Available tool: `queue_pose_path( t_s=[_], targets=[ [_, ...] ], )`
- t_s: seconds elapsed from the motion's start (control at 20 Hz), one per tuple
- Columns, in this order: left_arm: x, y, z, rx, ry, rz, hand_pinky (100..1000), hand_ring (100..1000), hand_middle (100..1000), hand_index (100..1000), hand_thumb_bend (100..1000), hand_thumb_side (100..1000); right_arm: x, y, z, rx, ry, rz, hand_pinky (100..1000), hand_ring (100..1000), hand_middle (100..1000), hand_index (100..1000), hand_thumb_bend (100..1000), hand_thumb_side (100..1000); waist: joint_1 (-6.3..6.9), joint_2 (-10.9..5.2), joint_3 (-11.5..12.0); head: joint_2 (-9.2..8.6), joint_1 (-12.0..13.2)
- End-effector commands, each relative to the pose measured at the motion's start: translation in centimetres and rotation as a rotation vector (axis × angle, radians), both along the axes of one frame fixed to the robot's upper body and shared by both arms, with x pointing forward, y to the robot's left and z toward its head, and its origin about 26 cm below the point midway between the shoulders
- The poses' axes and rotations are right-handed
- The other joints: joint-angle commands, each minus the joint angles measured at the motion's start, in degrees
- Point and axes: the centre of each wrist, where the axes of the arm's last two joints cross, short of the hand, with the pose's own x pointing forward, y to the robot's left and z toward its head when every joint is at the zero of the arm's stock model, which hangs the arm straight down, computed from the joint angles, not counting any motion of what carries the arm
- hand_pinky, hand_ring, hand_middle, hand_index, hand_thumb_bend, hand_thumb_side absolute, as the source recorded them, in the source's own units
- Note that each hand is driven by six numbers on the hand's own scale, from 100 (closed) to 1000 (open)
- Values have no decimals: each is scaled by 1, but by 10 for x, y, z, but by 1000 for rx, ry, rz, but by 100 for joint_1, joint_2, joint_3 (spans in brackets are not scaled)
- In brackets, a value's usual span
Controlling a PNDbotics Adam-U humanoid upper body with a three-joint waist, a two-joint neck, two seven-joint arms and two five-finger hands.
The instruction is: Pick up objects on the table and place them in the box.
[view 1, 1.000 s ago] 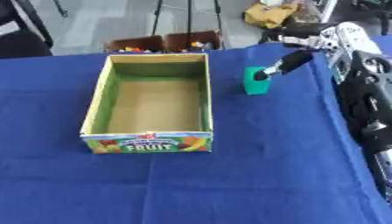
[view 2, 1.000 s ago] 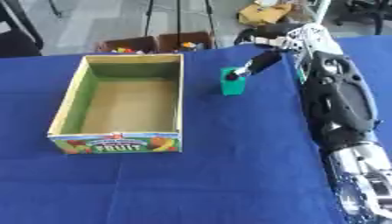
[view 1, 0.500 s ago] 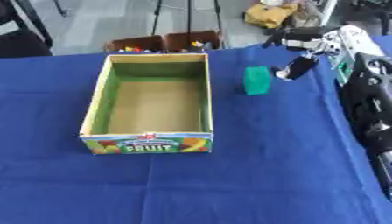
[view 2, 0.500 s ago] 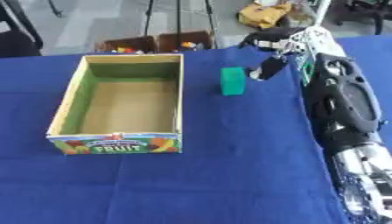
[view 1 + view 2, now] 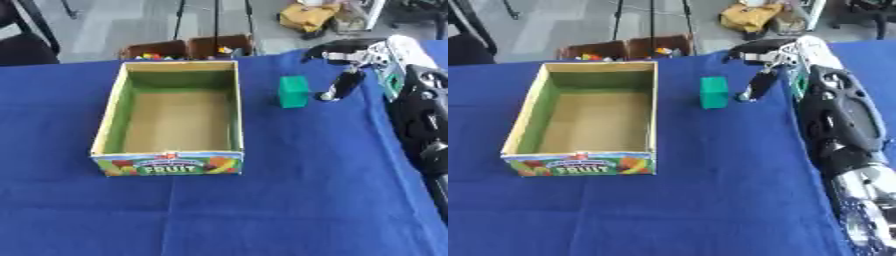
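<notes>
Right hand [image 5: 350,62] is up at the far right of the table, fingers spread and holding nothing, thumb hanging down just beside the green block [image 5: 293,91] but, as far as I can see, not touching it. No left hand anywhere in view.

Working from the near edge outward: nearest the robot is open blue tablecloth [image 5: 262,210]. Then comes the box [image 5: 168,163], its colourful front panel printed FRUIT facing us, open at the top, brown floor bare, nothing in it. Beyond its far right corner, a little way off to the right, stands that green block, upright on the cloth, the only loose thing I can spot on the table. Just to its right hangs the thumb, with the other fingers arched higher and further back. Past the table edge sit two brown crates [image 5: 188,49] of small coloured bits on the floor, and a yellow bag [image 5: 308,16] further off.

So the block is not yet grasped. The risk, as I judge it: with the thumb on one side only and the fingers riding high, a closing move could nudge the block left or tip it over instead of pinching it. It's a light-looking thing on smooth cloth, so a glancing touch may send it sliding toward the box wall, or toward the far edge.
</notes>
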Motion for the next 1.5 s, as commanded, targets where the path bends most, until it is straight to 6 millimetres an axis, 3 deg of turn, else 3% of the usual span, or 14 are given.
queue_pose_path(
  t_s=[0.05,0.65,0.95,1.15,1.5],
  targets=[
    [-2,-1,6,8,-21,1,620,705,784,976,100,981,-5,-7,21,-65,51,51,923,1000,1000,1000,414,318,0,-103,10,-83,-1],
    [-2,-2,7,7,-27,2,611,702,779,972,100,977,-5,6,25,-45,40,69,903,1000,1000,1000,406,342,17,-14,60,-153,-101],
    [-1,-3,8,8,-31,2,610,700,776,970,100,976,-3,6,18,-57,69,56,893,1000,1000,1000,390,330,8,49,98,-205,-143],
    [-1,-4,9,10,-32,2,609,699,775,969,100,977,-2,8,16,-56,58,58,839,1000,946,1000,360,350,4,83,102,-211,-154],
    [-1,-4,9,12,-31,5,609,700,774,965,100,977,-1,9,12,-24,7,67,751,894,859,965,279,354,-2,124,118,-239,-166]
  ],
)
